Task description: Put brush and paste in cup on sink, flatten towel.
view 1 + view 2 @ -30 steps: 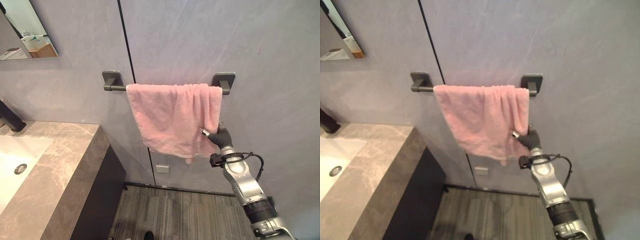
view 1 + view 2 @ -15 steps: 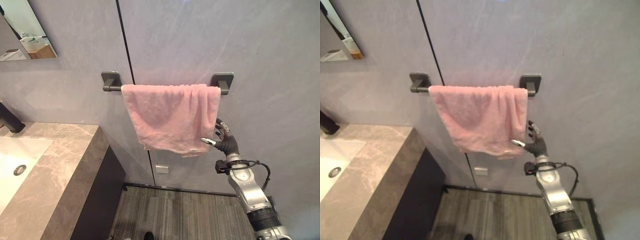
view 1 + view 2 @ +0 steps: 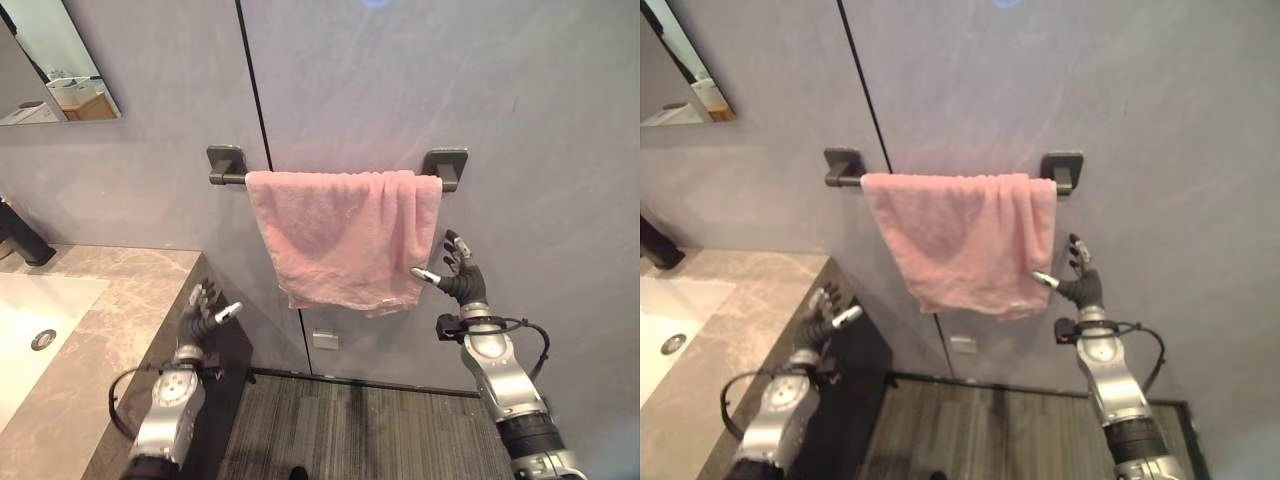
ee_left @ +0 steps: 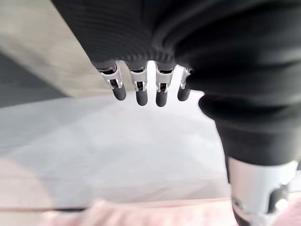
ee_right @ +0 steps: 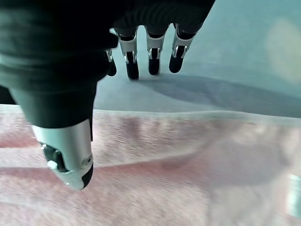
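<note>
A pink towel (image 3: 345,236) hangs over a dark wall rail (image 3: 224,177), bunched in folds toward its right end. My right hand (image 3: 458,279) is open just right of the towel's lower right corner, fingers spread and apart from the cloth; the towel (image 5: 155,169) shows past its fingers in the right wrist view. My left hand (image 3: 202,313) is open, raised in front of the counter's corner, below and left of the towel. It holds nothing; its fingers (image 4: 138,89) are straight in the left wrist view.
A grey marble counter (image 3: 110,330) with a white sink basin (image 3: 30,330) stands at the left, a dark faucet (image 3: 18,236) at its back. A mirror (image 3: 50,70) hangs above. Striped grey floor (image 3: 360,430) lies below the towel.
My right hand let go of the towel's lower right part, opened and drew back to the right; the towel dropped flatter. My left hand has risen into view by the counter.
</note>
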### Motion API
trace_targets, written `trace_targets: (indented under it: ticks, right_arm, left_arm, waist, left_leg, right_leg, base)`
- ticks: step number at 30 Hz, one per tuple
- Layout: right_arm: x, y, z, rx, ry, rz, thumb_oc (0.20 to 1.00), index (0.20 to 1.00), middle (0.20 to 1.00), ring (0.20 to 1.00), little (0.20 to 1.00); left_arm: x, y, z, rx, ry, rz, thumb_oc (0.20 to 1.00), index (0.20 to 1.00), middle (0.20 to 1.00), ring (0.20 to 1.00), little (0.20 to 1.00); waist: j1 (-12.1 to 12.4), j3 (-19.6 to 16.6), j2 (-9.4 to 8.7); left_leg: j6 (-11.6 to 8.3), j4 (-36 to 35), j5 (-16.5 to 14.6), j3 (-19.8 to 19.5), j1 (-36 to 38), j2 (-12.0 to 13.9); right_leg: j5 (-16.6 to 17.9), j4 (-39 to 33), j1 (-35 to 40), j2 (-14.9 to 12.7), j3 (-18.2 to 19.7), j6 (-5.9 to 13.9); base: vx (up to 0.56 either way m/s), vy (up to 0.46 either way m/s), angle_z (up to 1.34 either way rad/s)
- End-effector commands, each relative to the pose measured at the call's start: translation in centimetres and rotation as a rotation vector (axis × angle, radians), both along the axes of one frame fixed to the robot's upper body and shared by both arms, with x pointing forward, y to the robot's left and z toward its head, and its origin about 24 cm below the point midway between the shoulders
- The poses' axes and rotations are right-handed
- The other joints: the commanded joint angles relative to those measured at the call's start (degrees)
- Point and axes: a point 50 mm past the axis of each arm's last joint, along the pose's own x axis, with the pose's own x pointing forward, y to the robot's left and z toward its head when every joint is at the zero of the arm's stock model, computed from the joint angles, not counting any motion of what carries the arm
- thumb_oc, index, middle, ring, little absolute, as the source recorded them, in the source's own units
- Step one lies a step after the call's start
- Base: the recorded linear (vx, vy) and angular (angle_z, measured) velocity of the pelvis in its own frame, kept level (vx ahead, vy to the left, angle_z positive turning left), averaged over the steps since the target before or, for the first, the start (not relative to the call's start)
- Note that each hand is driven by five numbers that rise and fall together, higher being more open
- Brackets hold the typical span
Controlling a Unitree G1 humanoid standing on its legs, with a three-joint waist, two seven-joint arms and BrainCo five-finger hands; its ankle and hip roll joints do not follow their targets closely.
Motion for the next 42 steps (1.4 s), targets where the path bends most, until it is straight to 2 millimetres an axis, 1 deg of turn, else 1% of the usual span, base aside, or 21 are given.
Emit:
trace_targets:
  ticks: [1, 2, 4, 6, 9, 10, 11, 16, 17, 18, 20, 21, 23, 26, 29, 33, 35, 38, 39, 42]
  right_arm:
    - [1.8, 1.2, 5.9, -0.028, -0.244, 0.052, 1.0, 1.0, 1.0, 1.0, 1.0]
    - [2.1, 1.4, 6.4, -0.03, -0.261, 0.063, 1.0, 1.0, 1.0, 1.0, 1.0]
    - [2.4, 1.9, 7.1, -0.032, -0.28, 0.084, 1.0, 1.0, 1.0, 1.0, 1.0]
    - [2.9, 3.1, 8.2, -0.037, -0.307, 0.134, 1.0, 1.0, 1.0, 1.0, 1.0]
    - [3.3, 4.0, 9.0, -0.034, -0.331, 0.165, 1.0, 1.0, 1.0, 1.0, 1.0]
    - [3.4, 4.3, 9.3, -0.032, -0.338, 0.176, 1.0, 1.0, 1.0, 1.0, 1.0]
    - [3.4, 4.3, 9.3, -0.032, -0.34, 0.175, 1.0, 1.0, 1.0, 1.0, 1.0]
    - [4.3, 6.3, 11.4, -0.031, -0.392, 0.242, 1.0, 1.0, 1.0, 1.0, 1.0]
    - [4.3, 6.3, 11.4, -0.031, -0.392, 0.242, 1.0, 1.0, 1.0, 1.0, 1.0]
    - [4.5, 6.8, 12.1, -0.033, -0.41, 0.256, 1.0, 1.0, 1.0, 1.0, 1.0]
    - [4.6, 7.0, 12.4, -0.033, -0.416, 0.262, 1.0, 1.0, 1.0, 1.0, 1.0]
    - [4.8, 7.3, 12.6, -0.033, -0.419, 0.27, 1.0, 1.0, 1.0, 1.0, 1.0]
    - [4.9, 7.6, 12.7, -0.037, -0.419, 0.28, 1.0, 1.0, 1.0, 1.0, 1.0]
    - [5.0, 7.9, 12.8, -0.039, -0.42, 0.289, 1.0, 1.0, 1.0, 1.0, 1.0]
    - [5.0, 8.1, 12.7, -0.035, -0.416, 0.292, 1.0, 1.0, 1.0, 1.0, 1.0]
    - [5.0, 8.1, 12.2, -0.036, -0.397, 0.292, 1.0, 1.0, 1.0, 1.0, 1.0]
    - [5.0, 8.1, 11.8, -0.03, -0.386, 0.294, 1.0, 1.0, 1.0, 1.0, 1.0]
    - [4.9, 8.2, 11.1, -0.019, -0.365, 0.296, 1.0, 1.0, 1.0, 1.0, 1.0]
    - [4.9, 8.2, 11.0, -0.019, -0.361, 0.296, 1.0, 1.0, 1.0, 1.0, 1.0]
    - [4.8, 8.3, 10.5, -0.007, -0.345, 0.297, 1.0, 1.0, 1.0, 1.0, 1.0]
  left_arm:
    - [2.0, 1.7, 4.3, 0.087, -0.174, 0.056, 1.0, 1.0, 1.0, 1.0, 1.0]
    - [2.6, 1.9, 5.3, 0.104, -0.204, 0.054, 1.0, 1.0, 1.0, 1.0, 1.0]
    - [3.3, 1.9, 6.5, 0.122, -0.234, 0.048, 1.0, 1.0, 1.0, 1.0, 1.0]
    - [4.9, 1.8, 8.7, 0.15, -0.287, 0.03, 1.0, 1.0, 1.0, 1.0, 1.0]
    - [6.1, 1.5, 10.7, 0.176, -0.325, 0.01, 1.0, 1.0, 1.0, 1.0, 1.0]
    - [6.5, 1.3, 11.2, 0.181, -0.334, 0.0, 1.0, 1.0, 1.0, 1.0, 1.0]
    - [6.5, 1.3, 11.3, 0.182, -0.336, 0.0, 1.0, 1.0, 1.0, 1.0, 1.0]
    - [8.7, -0.6, 14.7, 0.21, -0.404, -0.08, 1.0, 1.0, 1.0, 1.0, 1.0]
    - [8.7, -0.6, 14.7, 0.21, -0.404, -0.08, 1.0, 1.0, 1.0, 1.0, 1.0]
    - [9.2, -1.0, 15.8, 0.223, -0.424, -0.09, 1.0, 1.0, 1.0, 1.0, 1.0]
    - [9.4, -1.1, 16.2, 0.223, -0.431, -0.092, 1.0, 1.0, 1.0, 1.0, 1.0]
    - [9.7, -1.3, 16.8, 0.227, -0.44, -0.095, 1.0, 1.0, 1.0, 1.0, 1.0]
    - [9.9, -1.4, 17.3, 0.231, -0.451, -0.097, 1.0, 1.0, 1.0, 1.0, 1.0]
    - [10.2, -1.7, 17.9, 0.219, -0.461, -0.105, 1.0, 1.0, 1.0, 1.0, 1.0]
    - [10.2, -1.9, 17.9, 0.202, -0.463, -0.11, 1.0, 1.0, 1.0, 1.0, 1.0]
    - [10.1, -2.2, 17.2, 0.181, -0.452, -0.126, 1.0, 1.0, 1.0, 1.0, 1.0]
    - [10.0, -2.5, 16.4, 0.167, -0.435, -0.137, 1.0, 1.0, 1.0, 1.0, 1.0]
    - [9.6, -3.5, 15.1, 0.134, -0.415, -0.173, 1.0, 1.0, 1.0, 1.0, 1.0]
    - [9.5, -3.7, 15.0, 0.131, -0.417, -0.181, 1.0, 1.0, 1.0, 1.0, 1.0]
    - [9.3, -5.2, 14.8, 0.122, -0.43, -0.227, 1.0, 1.0, 1.0, 1.0, 1.0]
  waist:
    - [0.69, 0.01, -2.53]
    - [0.63, 0.1, -2.51]
    - [0.56, 0.22, -2.54]
    - [0.1, 0.47, -2.47]
    - [-0.37, 0.84, -2.34]
    - [-0.55, 0.98, -2.28]
    - [-0.51, 1.0, -2.31]
    - [-1.19, 2.98, -2.29]
    - [-1.17, 2.96, -2.3]
    - [-1.43, 3.7, -2.28]
    - [-1.49, 3.85, -2.35]
    - [-1.66, 4.19, -2.43]
    - [-1.82, 4.6, -2.43]
    - [-2.08, 5.28, -2.41]
    - [-2.14, 5.69, -2.46]
    - [-2.19, 6.3, -2.46]
    - [-2.24, 6.49, -2.35]
    - [-2.24, 6.63, -2.3]
    - [-2.25, 6.63, -2.26]
    - [-2.4, 6.72, -2.03]
  left_leg:
    - [-0.08, 1.11, -10.35, 3.34, 3.95, 1.14]
    - [-0.13, 1.07, -10.3, 3.41, 3.91, 1.12]
    - [-0.16, 1.06, -10.23, 3.7, 3.78, 1.15]
    - [-0.27, 1.0, -10.1, 3.93, 3.51, 1.19]
    - [-0.34, 1.02, -9.84, 4.03, 2.88, 1.21]
    - [-0.37, 1.01, -9.71, 4.11, 2.56, 1.21]
    - [-0.37, 1.03, -9.7, 4.12, 2.48, 1.2]
    - [-0.31, 1.82, -8.63, 4.33, -1.49, 1.06]
    - [-0.31, 1.84, -8.64, 4.34, -1.54, 1.06]
    - [-0.29, 2.15, -8.22, 4.44, -3.12, 1.0]
    - [-0.26, 2.46, -8.07, 4.48, -4.05, 1.0]
    - [-0.18, 2.71, -7.8, 4.63, -5.15, 0.91]
    - [-0.1, 2.91, -7.63, 4.66, -5.95, 0.88]
    - [-0.03, 3.29, -7.46, 4.77, -6.94, 0.77]
    - [0.05, 3.48, -7.37, 4.62, -7.45, 0.75]
    - [0.18, 3.87, -7.47, 4.69, -7.8, 0.62]
    - [0.17, 3.76, -7.67, 4.71, -7.3, 0.66]
    - [0.12, 3.51, -7.88, 4.62, -6.6, 0.65]
    - [0.09, 3.39, -7.9, 4.62, -6.4, 0.67]
    - [0.04, 3.01, -7.9, 4.6, -5.7, 0.72]
  right_leg:
    - [-3.18, 0.66, -2.63, -3.08, -1.83, 2.21]
    - [-3.1, 0.64, -2.77, -3.09, -1.73, 2.31]
    - [-3.04, 0.67, -2.99, -3.09, -1.56, 2.34]
    - [-2.92, 0.65, -3.54, -3.09, -1.18, 2.51]
    - [-2.71, 0.73, -4.46, -3.06, -0.82, 2.64]
    - [-2.62, 0.77, -4.8, -3.04, -0.76, 2.68]
    - [-2.61, 0.78, -4.89, -3.05, -0.75, 2.68]
    - [-1.8, 2.02, -9.51, -3.19, 0.34, 3.0]
    - [-1.81, 2.05, -9.57, -3.19, 0.36, 3.0]
    - [-1.48, 2.41, -11.32, -3.2, 0.79, 3.09]
    - [-1.35, 2.69, -12.27, -3.27, 1.05, 3.1]
    - [-1.11, 2.97, -13.44, -3.28, 1.32, 3.11]
    - [-0.93, 3.18, -14.29, -3.36, 1.63, 3.22]
    - [-0.78, 3.55, -15.44, -3.35, 2.1, 3.21]
    - [-0.68, 3.7, -15.96, -3.41, 2.41, 3.19]
    - [-0.71, 3.86, -16.3, -3.46, 2.75, 3.12]
    - [-0.91, 3.84, -15.94, -3.45, 2.81, 3.03]
    - [-1.12, 3.55, -15.28, -3.34, 2.91, 2.86]
    - [-1.18, 3.46, -15.13, -3.31, 2.89, 2.82]
    - [-1.22, 3.11, -14.55, -3.23, 2.84, 2.71]
  base:
    - [0.01, 0.016, -0.03]
    - [0.01, 0.013, -0.05]
    - [0.0, 0.011, -0.07]
    - [0.0, 0.028, -0.04]
    - [-0.01, 0.023, -0.09]
    - [-0.02, 0.012, -0.1]
    - [-0.05, 0.015, -0.07]
    - [-0.09, 0.019, -0.02]
    - [-0.12, 0.019, -0.04]
    - [-0.1, 0.02, -0.02]
    - [-0.07, 0.02, -0.02]
    - [-0.04, 0.024, -0.02]
    - [-0.03, 0.015, -0.01]
    - [-0.01, 0.014, -0.05]
    - [-0.01, 0.01, -0.09]
    - [0.0, 0.003, -0.01]
    - [0.02, -0.003, 0.0]
    - [0.04, -0.016, -0.02]
    - [0.0, 0.0, 0.0]
    - [0.0, 0.0, 0.0]
